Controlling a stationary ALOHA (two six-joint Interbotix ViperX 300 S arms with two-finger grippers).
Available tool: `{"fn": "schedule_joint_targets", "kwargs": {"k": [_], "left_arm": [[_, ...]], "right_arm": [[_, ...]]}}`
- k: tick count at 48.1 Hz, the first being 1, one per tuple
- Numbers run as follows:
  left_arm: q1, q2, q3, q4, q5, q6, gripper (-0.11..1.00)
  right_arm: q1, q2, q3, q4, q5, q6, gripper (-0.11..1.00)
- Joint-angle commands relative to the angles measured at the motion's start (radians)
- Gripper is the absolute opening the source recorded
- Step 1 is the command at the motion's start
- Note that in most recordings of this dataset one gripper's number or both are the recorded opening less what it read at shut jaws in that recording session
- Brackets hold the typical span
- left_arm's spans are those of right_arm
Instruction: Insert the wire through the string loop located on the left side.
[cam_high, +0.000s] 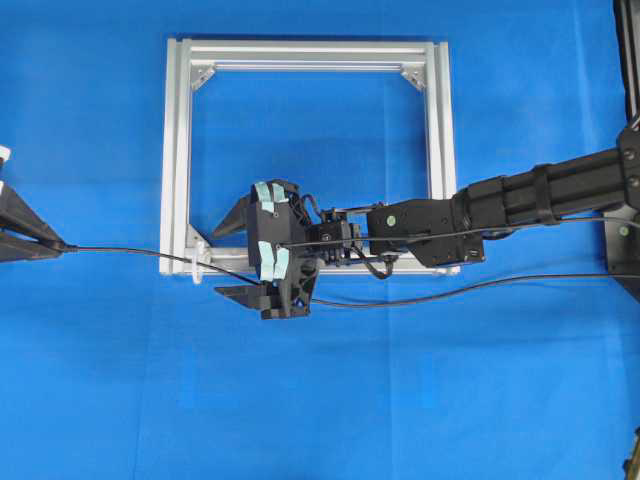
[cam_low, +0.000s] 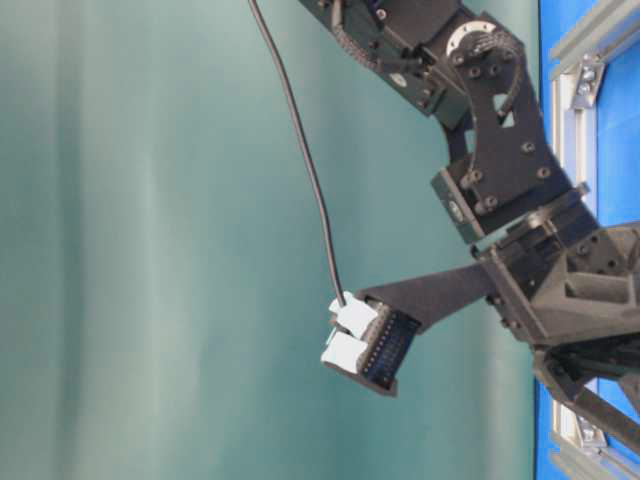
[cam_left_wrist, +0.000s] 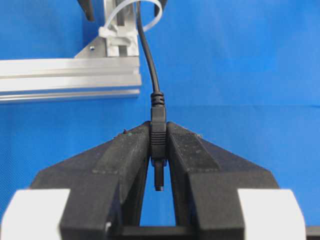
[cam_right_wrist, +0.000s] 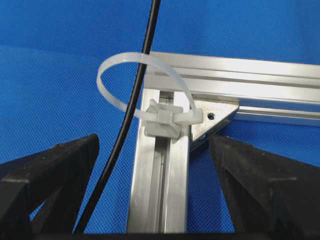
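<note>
At the frame's left corner, the wire (cam_right_wrist: 131, 95) passes through the string loop (cam_right_wrist: 120, 70). Left gripper (cam_left_wrist: 157, 145) clamps its plug, axis pointing away from the loop; right gripper (cam_right_wrist: 150, 195) stands wide open, empty, nearer.

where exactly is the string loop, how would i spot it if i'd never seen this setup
Find the square silver frame on the blue table, then go to its lower left corner in the overhead view. The string loop is a thin whitish band arching off a small pale clip there. Unlike the metal corner brackets, it is soft and curved, and the wire runs through it.
</note>
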Motion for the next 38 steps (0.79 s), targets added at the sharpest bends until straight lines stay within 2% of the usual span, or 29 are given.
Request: {"fn": "schedule_joint_targets", "kwargs": {"k": [1, 4, 9, 13, 28, 38], "left_arm": [[0.002, 0.008, -0.023, -0.003, -0.003, -0.002, 0.11], [0.002, 0.008, -0.023, -0.003, -0.003, -0.002, 0.23], [0.002, 0.008, -0.023, -0.003, -0.005, 0.0, 0.57], [0.002, 0.008, -0.023, -0.003, -0.005, 0.0, 0.78], [0.002, -0.002, -0.026, -0.003, -0.012, 0.002, 0.72], [0.002, -0.023, -0.032, -0.003, -0.098, 0.003, 0.71]], "right_arm": [[0.003, -0.04, -0.017, 0.002, -0.011, 0.002, 0.95], [0.002, -0.04, -0.017, 0.003, -0.011, 0.002, 0.95], [0.003, -0.043, -0.018, 0.003, -0.008, 0.002, 0.95], [0.002, -0.049, -0.017, 0.002, -0.006, 0.002, 0.95], [0.002, -0.075, -0.014, 0.002, 0.002, 0.005, 0.95], [0.002, -0.176, -0.012, 0.003, 0.072, 0.005, 0.95]]}}
